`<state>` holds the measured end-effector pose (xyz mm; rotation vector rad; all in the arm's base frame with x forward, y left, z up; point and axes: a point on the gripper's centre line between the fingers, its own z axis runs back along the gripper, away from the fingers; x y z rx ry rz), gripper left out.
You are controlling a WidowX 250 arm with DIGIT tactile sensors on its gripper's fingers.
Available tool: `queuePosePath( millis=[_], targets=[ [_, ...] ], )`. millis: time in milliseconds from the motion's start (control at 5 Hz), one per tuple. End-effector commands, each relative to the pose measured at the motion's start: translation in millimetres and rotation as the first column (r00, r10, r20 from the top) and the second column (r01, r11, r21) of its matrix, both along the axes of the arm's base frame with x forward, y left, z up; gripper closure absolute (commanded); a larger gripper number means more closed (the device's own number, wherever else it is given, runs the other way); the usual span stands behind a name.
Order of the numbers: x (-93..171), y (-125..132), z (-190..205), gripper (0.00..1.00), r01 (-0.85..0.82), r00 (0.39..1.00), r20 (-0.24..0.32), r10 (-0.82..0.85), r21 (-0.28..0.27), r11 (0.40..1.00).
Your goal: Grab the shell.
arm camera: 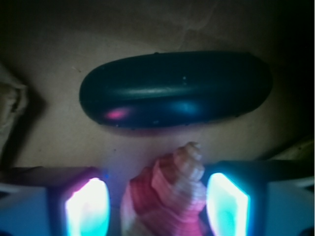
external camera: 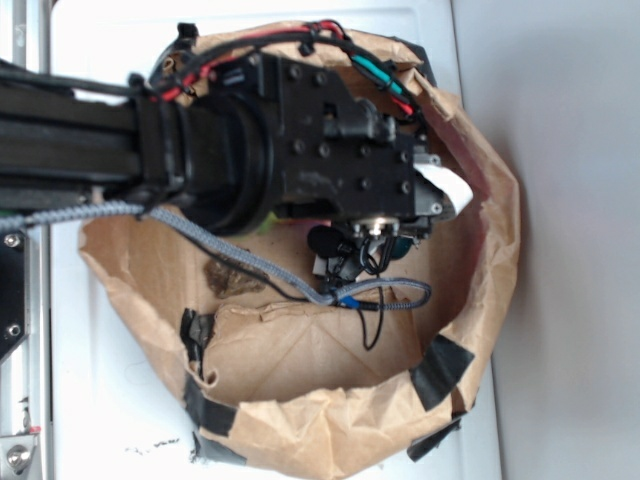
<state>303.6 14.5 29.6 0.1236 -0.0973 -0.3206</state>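
Shell sits bottom centre of wrist view, tip up-frame, nearer my right-of-frame pad; my gripper is open around it, gripping nothing yet, so I'd centre, then close gently, clear of the dark oval object above.

No text, label, brand, number or sign can be read in either view

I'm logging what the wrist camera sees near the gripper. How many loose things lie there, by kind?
Shell, ribbed, between the gripper's lit fingers: 1
Dark smooth oblong object, beyond the shell: 1
Total: 2
The exterior view hides both under the arm in the paper bag.
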Motion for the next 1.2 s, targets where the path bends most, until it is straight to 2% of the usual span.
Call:
queuePosePath(
  millis=[0, 200, 400, 600, 800, 1000],
  targets=[
    [17, -2, 10, 1.00, 0.025, 0.995, 0.098, -0.026, 0.015, 1.000],
    [14, -2, 44, 1.00, 0.021, 0.988, 0.157, -0.012, -0.055, 0.998],
    [-19, -20, 94, 1.00, 0.018, 0.980, 0.198, 0.016, -0.169, 0.986],
    [-37, -28, 144, 1.00, 0.042, 0.978, 0.206, 0.014, -0.265, 0.963],
    [-51, -27, 187, 1.00, 0.037, 0.968, 0.249, 0.035, -0.279, 0.960],
    [-55, -24, 192, 1.00, 0.041, 0.965, 0.261, 0.034, -0.274, 0.961]
  ],
)
